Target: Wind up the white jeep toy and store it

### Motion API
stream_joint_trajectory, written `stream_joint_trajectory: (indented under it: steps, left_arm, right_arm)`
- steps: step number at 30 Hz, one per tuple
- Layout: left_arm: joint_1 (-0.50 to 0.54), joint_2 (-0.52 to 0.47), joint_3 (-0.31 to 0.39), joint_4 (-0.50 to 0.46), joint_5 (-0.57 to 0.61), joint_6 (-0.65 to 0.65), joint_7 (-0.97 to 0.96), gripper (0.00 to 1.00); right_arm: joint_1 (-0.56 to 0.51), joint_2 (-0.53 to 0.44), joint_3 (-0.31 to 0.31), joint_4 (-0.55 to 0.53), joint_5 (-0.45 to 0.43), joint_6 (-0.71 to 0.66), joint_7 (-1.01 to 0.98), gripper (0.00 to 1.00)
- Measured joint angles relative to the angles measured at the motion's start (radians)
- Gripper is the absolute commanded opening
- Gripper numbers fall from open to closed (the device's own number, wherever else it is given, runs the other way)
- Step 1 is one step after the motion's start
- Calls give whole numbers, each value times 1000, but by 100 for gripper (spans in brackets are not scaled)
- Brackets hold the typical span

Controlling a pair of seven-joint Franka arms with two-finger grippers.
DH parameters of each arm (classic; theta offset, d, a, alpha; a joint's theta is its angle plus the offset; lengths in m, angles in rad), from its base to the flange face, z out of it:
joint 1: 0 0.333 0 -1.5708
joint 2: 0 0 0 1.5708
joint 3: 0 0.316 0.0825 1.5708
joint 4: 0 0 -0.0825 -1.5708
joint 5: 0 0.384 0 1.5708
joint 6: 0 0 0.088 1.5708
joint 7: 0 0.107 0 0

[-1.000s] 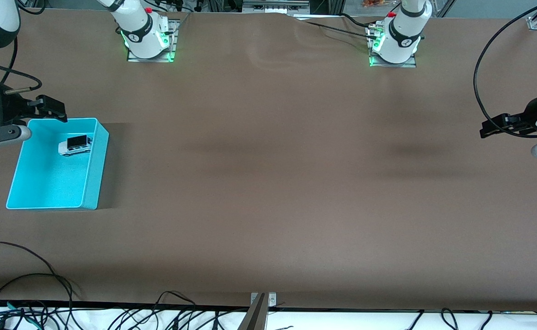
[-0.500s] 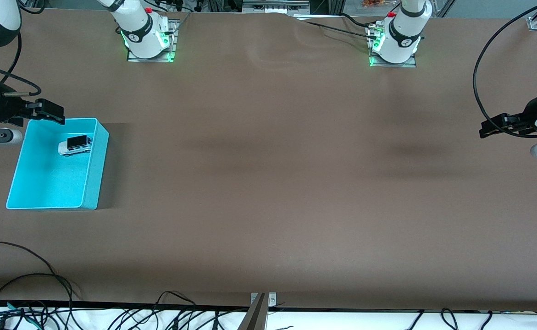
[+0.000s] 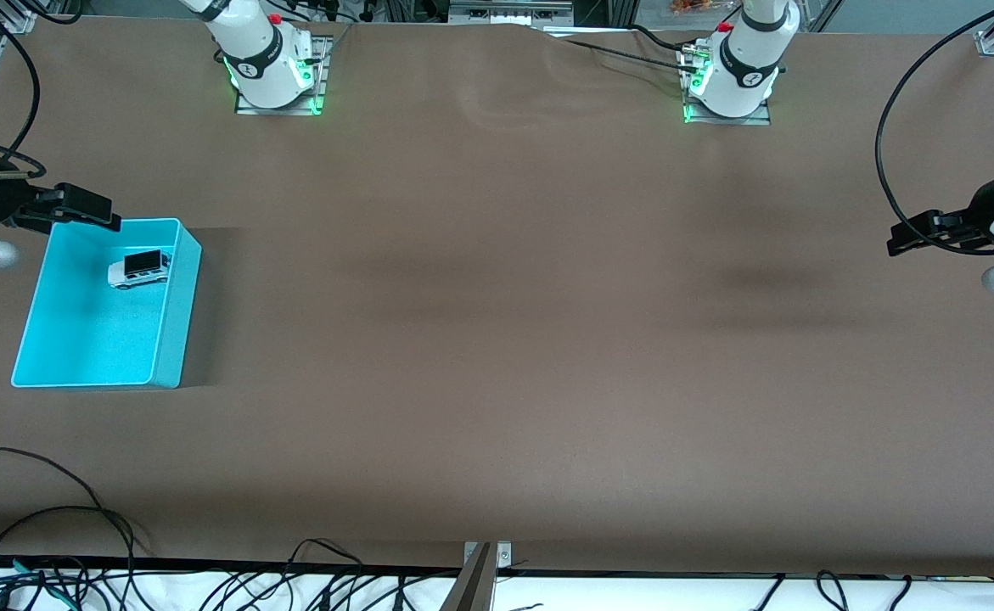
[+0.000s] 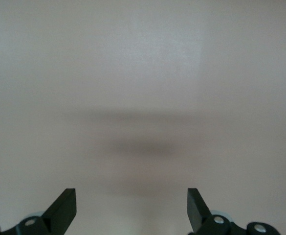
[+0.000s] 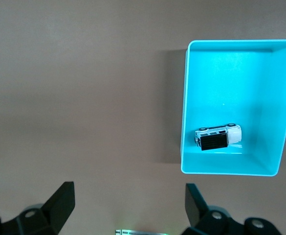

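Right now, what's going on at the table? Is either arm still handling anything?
Neither arm holds anything. The white jeep toy sits inside the cyan bin at the right arm's end of the table, in the part of the bin farther from the front camera. The right hand is open and empty, just past the bin's rim on the side toward the robot bases. The left hand waits open above bare table at the left arm's end. The storing looks done.

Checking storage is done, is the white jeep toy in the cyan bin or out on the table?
In. The white jeep toy sits on the floor of the cyan bin, near its wall farthest from the front camera, with neither tool touching it.
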Motion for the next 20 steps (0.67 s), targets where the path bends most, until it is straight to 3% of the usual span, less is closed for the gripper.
stream_joint_trajectory:
  steps: [20]
  left_arm:
    - [0, 0, 0, 0, 0, 20, 0, 100]
  right_arm:
    - [0, 0, 0, 0, -1, 0, 0, 100]
